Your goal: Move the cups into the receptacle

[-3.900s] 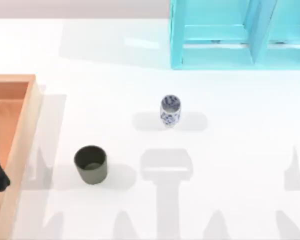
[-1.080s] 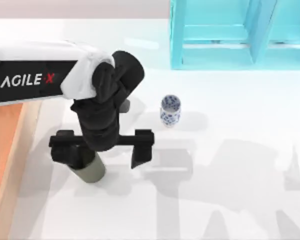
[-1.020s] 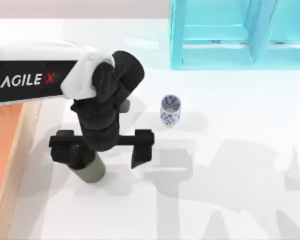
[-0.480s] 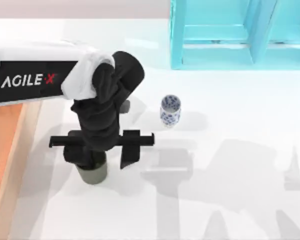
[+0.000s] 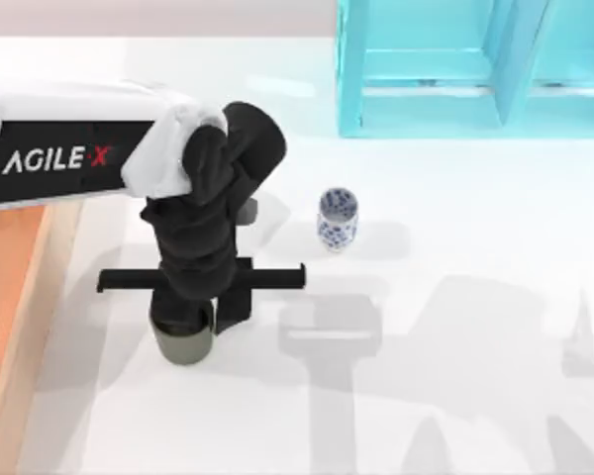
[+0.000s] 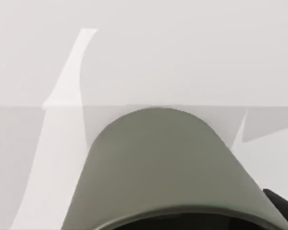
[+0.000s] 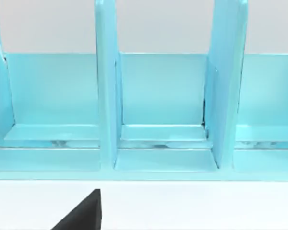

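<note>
Left gripper (image 5: 190, 319) pinches olive-grey cup (image 5: 183, 343); fingers narrowed against its sides.

a rendered tabletop test scene: plain white table (image 5: 475, 297), flat-shaded turquoise shelf unit (image 5: 475, 69), no room detail.

Turquoise shelf unit (image 7: 163, 110) with upright dividers stands on the white table (image 7: 192, 206).
</note>
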Controlling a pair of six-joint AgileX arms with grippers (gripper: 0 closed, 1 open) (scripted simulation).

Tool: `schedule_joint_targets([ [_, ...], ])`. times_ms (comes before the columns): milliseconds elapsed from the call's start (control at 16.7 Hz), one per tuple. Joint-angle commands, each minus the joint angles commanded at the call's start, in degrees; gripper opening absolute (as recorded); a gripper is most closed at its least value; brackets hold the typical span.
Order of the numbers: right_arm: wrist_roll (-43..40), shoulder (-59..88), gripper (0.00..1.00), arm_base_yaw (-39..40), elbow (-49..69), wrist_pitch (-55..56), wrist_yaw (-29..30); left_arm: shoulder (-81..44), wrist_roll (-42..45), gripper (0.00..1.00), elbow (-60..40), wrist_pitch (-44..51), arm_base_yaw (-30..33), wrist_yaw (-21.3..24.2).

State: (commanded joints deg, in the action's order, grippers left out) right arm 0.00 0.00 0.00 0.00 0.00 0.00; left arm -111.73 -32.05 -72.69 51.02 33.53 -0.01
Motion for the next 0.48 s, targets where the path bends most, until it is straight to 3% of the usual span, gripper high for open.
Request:
schedule_joint_targets([
  [480, 0.0, 0.0, 1.0, 0.0, 0.0, 0.0, 0.0, 0.8, 0.8, 0.0, -0.4, 1.0, -0.9, 0.0],
])
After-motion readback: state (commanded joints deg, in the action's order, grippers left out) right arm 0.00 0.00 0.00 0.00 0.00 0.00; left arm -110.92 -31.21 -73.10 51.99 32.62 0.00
